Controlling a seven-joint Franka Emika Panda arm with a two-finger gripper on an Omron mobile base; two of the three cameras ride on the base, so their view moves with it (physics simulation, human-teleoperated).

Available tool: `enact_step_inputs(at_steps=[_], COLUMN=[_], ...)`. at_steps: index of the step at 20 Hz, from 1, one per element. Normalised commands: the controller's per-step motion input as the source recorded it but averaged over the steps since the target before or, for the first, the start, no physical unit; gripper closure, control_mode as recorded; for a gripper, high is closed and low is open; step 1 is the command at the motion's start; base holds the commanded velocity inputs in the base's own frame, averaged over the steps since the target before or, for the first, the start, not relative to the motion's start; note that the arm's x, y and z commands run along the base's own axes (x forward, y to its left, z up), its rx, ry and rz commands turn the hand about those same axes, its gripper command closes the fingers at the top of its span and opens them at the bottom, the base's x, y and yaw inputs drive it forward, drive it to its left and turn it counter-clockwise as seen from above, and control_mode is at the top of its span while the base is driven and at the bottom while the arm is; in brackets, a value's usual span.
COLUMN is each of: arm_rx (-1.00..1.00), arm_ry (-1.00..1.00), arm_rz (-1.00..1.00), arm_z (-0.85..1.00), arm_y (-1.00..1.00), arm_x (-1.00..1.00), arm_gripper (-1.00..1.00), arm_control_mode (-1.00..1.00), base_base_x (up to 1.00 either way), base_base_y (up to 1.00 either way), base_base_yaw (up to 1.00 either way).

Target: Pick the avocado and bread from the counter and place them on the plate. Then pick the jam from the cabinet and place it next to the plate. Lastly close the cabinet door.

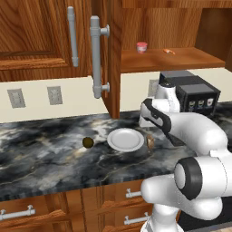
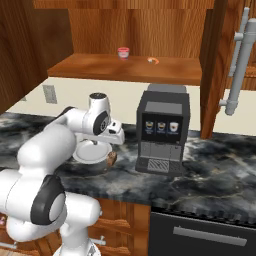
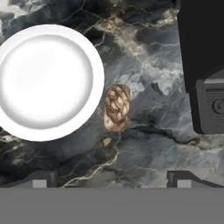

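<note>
The white plate point(image 1: 125, 139) lies bare on the dark marble counter point(image 1: 45, 149). To its left sits the round dark avocado point(image 1: 88, 142), and to its right the brown bread point(image 1: 150, 142). In the hand view my gripper point(image 3: 112, 179) hangs open above the counter, its fingertips point(image 3: 41, 179) spread wide, with the bread point(image 3: 117, 107) just ahead and the plate point(image 3: 46, 81) to the left. Nothing is held. The jam point(image 1: 142, 47) stands on the shelf of the cabinet point(image 1: 181, 58), whose door point(image 1: 113, 54) stands open with its grey bar handle point(image 1: 96, 56).
A black coffee machine point(image 1: 190, 90) stands on the counter right of the bread, close to my hand point(image 2: 112, 135). A small orange scrap point(image 1: 169, 51) lies on the shelf right of the jam. Wall sockets point(image 1: 54, 95) sit on the backsplash.
</note>
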Motion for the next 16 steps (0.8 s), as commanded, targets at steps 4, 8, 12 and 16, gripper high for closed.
enact_step_inputs(at_steps=[4,8,12,16], arm_rx=[0.0,0.0,0.0,0.0], arm_ry=[0.07,0.06,0.02,0.01], arm_rz=[-0.07,-0.02,0.0,0.0], arm_z=[-0.26,-0.28,-0.38,-0.42], arm_y=[-0.04,0.0,-0.04,-0.07], arm_x=[0.37,0.4,0.29,0.06], arm_gripper=[-1.0,-1.0,-1.0,-1.0], arm_control_mode=[-1.0,-1.0,-1.0,-1.0], base_base_x=[0.0,0.0,0.0,0.0], base_base_y=[0.0,0.0,0.0,0.0], base_base_yaw=[0.0,0.0,0.0,0.0])
